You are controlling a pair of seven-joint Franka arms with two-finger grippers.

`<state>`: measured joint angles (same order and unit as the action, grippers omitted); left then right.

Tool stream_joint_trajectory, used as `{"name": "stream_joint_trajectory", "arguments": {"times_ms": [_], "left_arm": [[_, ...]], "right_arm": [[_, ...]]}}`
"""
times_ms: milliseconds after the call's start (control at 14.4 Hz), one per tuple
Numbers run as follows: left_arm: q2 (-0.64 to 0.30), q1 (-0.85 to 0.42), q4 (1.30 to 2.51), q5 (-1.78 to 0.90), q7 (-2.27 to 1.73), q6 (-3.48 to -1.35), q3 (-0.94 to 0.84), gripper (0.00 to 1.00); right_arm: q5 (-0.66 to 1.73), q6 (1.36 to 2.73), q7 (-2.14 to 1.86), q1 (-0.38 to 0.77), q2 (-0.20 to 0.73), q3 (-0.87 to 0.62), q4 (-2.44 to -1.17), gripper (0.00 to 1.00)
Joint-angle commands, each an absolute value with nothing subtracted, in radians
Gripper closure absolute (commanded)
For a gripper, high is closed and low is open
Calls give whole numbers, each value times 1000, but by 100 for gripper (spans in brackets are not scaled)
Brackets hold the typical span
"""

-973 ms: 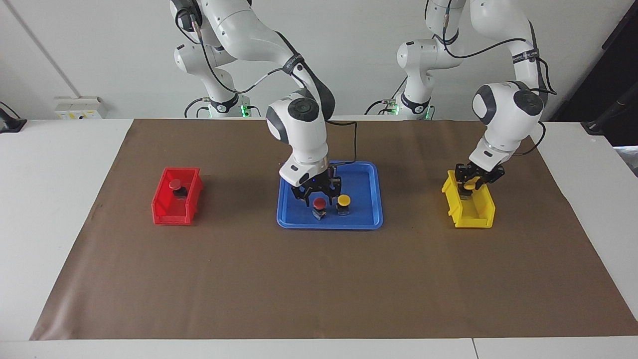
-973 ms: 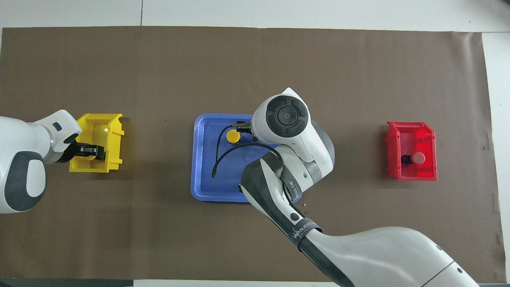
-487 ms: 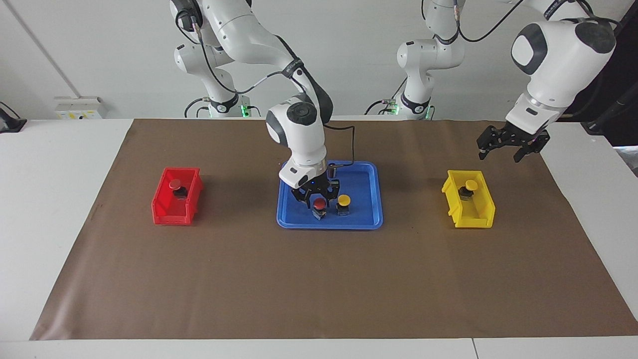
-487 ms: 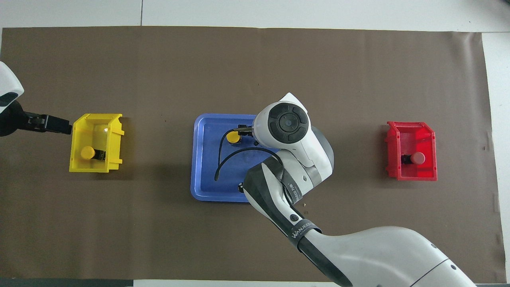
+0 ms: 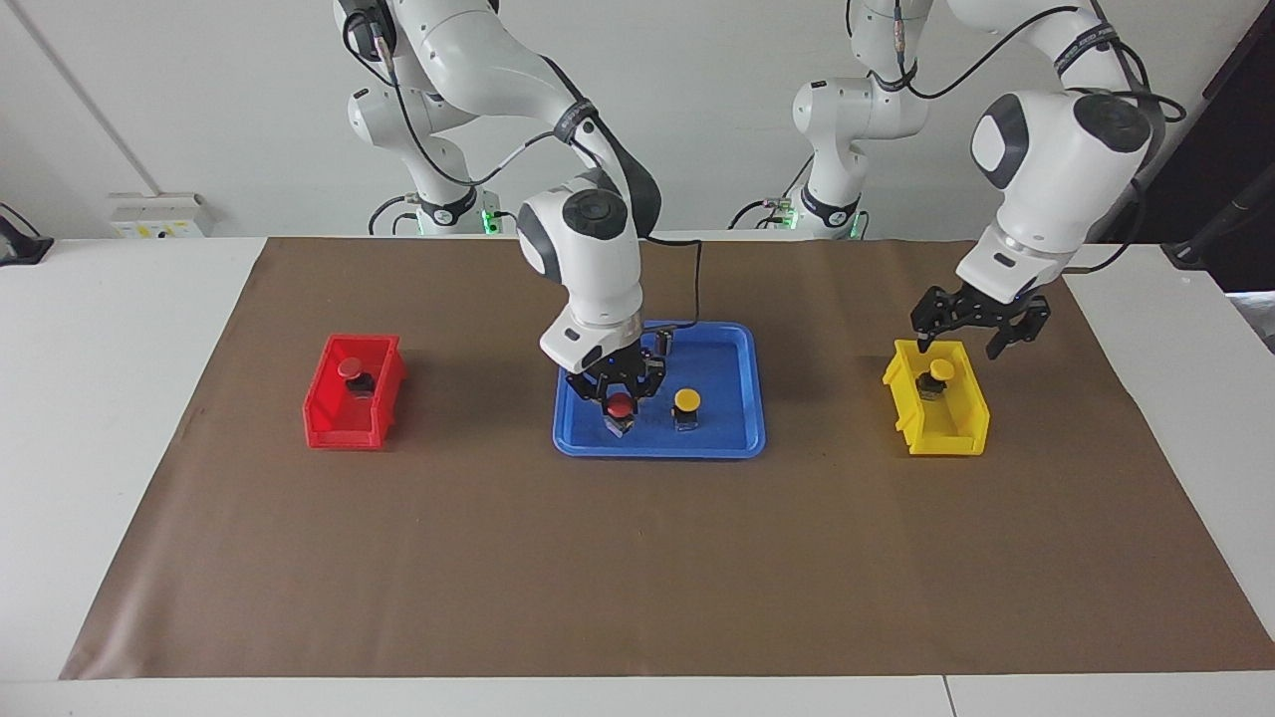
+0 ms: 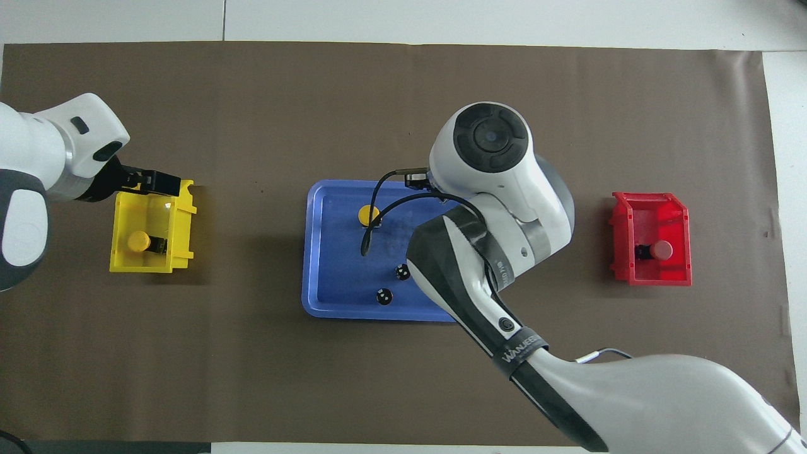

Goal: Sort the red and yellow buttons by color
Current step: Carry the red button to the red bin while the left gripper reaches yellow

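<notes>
At the centre of the facing view, the right pincer (image 5: 620, 390) pinches a red-capped push-button on a black base (image 5: 620, 406) over the shallow blue plastic tray (image 5: 732, 438), with a yellow-capped push-button (image 5: 686, 406) standing in the tray beside it. At centre right, the left pincer (image 5: 974, 329) hangs spread above the yellow plastic bin (image 5: 958, 428), which holds a second yellow-capped button (image 5: 937, 376). At centre left, the red plastic bin (image 5: 329, 423) on the brown-covered desk (image 5: 637, 568) holds the other red-capped button (image 5: 353, 372).

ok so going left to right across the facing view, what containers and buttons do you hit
red bin with a red button in it → blue tray with the red button in the right gripper, then a yellow button → yellow bin holding a yellow button, under the open left gripper
</notes>
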<state>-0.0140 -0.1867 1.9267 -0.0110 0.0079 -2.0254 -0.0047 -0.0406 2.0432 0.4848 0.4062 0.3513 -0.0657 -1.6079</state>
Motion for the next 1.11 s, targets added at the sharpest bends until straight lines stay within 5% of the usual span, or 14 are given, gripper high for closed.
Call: {"name": "stream_joint_trajectory", "arguments": {"times_ms": [0,278,556,834,904,973,1043], "left_arm": [[-112,-373,1922,-2,-269,-2158,8,0],[-236,-601,1853,50,-594,-2216,9,0],[-360,-683,1783,81,-706,-2247,9,0],[-364,-683,1786,83,-706,-2252,8,0],[-364,-683,1786,83,-706,-2253,8,8],[-365,-683,1787,83,-709,-2253,8,33],[-367,-683,1789,81,-709,-2253,8,70]], "right_arm": [[-46,1871,245,209,197,-80,-1659,81],[-41,1747,-78,-38,135,-80,-1727,78],[-40,1947,-266,-138,83,-78,-1903,78],[-31,2147,-359,-196,26,-78,-2098,78],[-28,2167,-359,-196,20,-78,-2124,78],[-25,2186,-359,-196,17,-78,-2140,78],[-17,2194,-354,-196,17,-80,-2149,78]]}}
